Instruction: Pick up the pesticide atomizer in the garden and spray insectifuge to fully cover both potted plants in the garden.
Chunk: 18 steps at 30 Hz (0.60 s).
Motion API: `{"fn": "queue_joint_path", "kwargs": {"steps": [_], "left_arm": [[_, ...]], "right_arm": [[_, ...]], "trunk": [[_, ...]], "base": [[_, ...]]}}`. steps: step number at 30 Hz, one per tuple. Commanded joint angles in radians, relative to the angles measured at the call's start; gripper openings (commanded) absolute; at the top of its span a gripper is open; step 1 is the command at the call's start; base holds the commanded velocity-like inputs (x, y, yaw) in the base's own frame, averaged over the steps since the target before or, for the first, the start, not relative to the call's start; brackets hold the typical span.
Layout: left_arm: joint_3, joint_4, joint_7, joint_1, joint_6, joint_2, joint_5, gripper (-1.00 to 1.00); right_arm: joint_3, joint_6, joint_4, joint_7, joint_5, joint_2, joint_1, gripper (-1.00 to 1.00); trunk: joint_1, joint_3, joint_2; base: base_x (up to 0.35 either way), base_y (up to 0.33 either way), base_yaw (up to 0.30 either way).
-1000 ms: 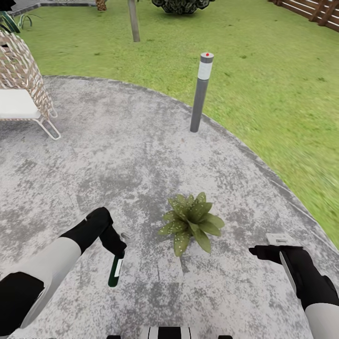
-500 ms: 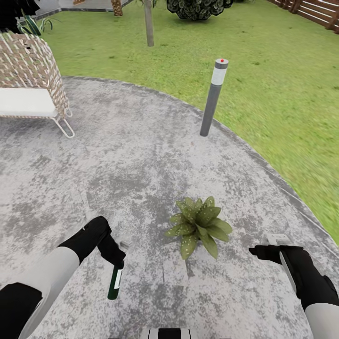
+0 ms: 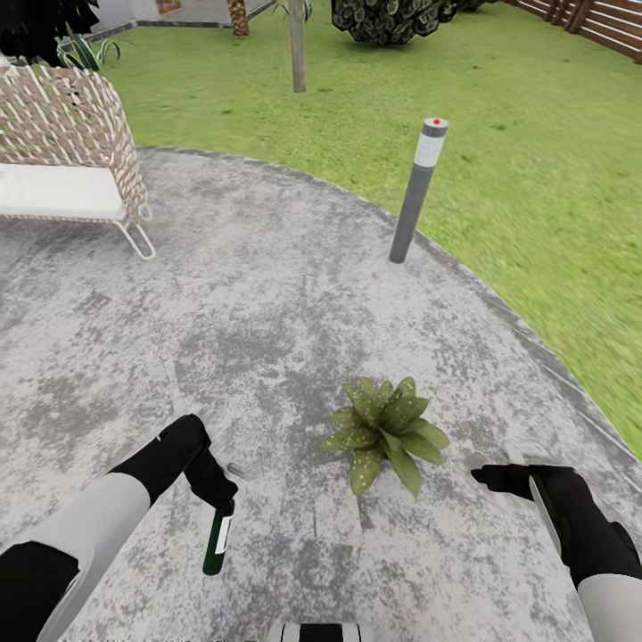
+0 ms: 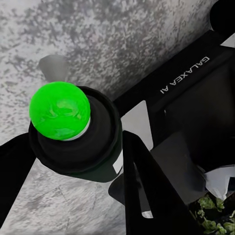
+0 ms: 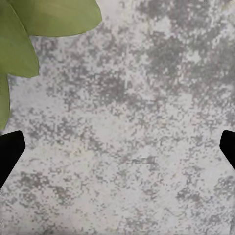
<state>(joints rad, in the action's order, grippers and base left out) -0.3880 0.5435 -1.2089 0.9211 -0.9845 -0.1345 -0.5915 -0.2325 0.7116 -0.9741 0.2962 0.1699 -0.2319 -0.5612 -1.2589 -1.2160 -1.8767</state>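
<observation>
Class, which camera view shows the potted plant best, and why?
The head view: the whole plant sits on the patio between the arms. The left wrist view catches only a few leaves at one corner; the right wrist view shows just leaf edges.

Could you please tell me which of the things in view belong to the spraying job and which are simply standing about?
Job:
- atomizer, held in the left hand
- potted plant on the patio

Standing about:
- bollard light at the patio's edge
- wicker chair
- lawn, tree trunk, bush, fence
</observation>
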Motion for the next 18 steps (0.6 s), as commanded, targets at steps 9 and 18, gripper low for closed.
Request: {"fn": "queue_joint_path", "kwargs": {"steps": [9, 18], "left_arm": [[-0.002, 0.003, -0.009, 0.001, -0.007, 0.0, -0.009, -1.0], [-0.011, 0.004, -0.009, 0.001, -0.007, 0.0, -0.009, -1.0]], "right_arm": [[-0.002, 0.004, -0.002, 0.009, 0.011, 0.0, 0.0, 1.0], [-0.002, 0.004, -0.002, 0.009, 0.009, 0.0, 0.0, 1.0]], "trunk": [[0.0, -0.001, 0.0], [0.0, -0.001, 0.0]], "base": [[0.073, -0.125, 0.201], [0.17, -0.289, 0.01]]}}
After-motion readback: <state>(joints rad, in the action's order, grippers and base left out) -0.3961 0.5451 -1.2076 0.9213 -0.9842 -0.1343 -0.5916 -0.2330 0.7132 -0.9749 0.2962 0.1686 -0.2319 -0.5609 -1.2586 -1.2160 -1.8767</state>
